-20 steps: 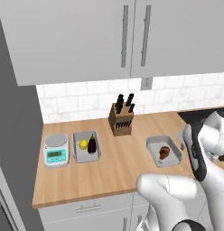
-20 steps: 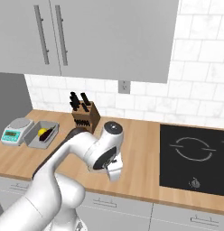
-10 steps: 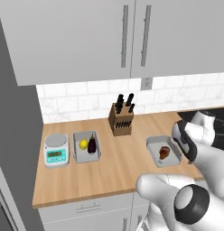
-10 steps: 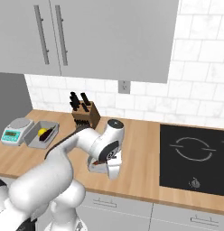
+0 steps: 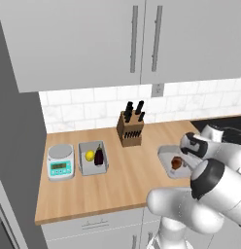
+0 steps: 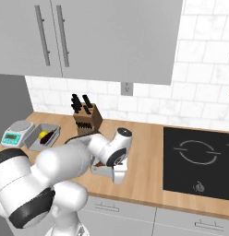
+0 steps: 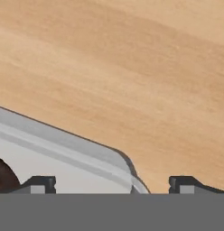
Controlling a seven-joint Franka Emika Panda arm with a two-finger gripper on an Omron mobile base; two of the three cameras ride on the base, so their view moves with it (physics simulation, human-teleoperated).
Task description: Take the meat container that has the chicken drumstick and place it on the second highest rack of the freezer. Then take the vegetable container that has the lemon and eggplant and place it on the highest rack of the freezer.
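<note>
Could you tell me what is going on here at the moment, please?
A white robot arm is working at a wooden counter. Its pincer is open and down at the corner of the meat tray, one fingertip over the tray and one over the counter beside it, with the rim between them. The drumstick lies in that tray. The tray is not yet gripped or lifted. Further left, the other tray with the lemon and eggplant sits beside a kitchen scale.

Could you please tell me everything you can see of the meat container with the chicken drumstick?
The meat container is a shallow light-grey rectangular tray with rounded corners and a raised rim, lying flat on the wooden counter. The small reddish-brown chicken drumstick lies inside. The gripper is low over one corner, its fingertips either side of the rim; contact is unclear.
</note>
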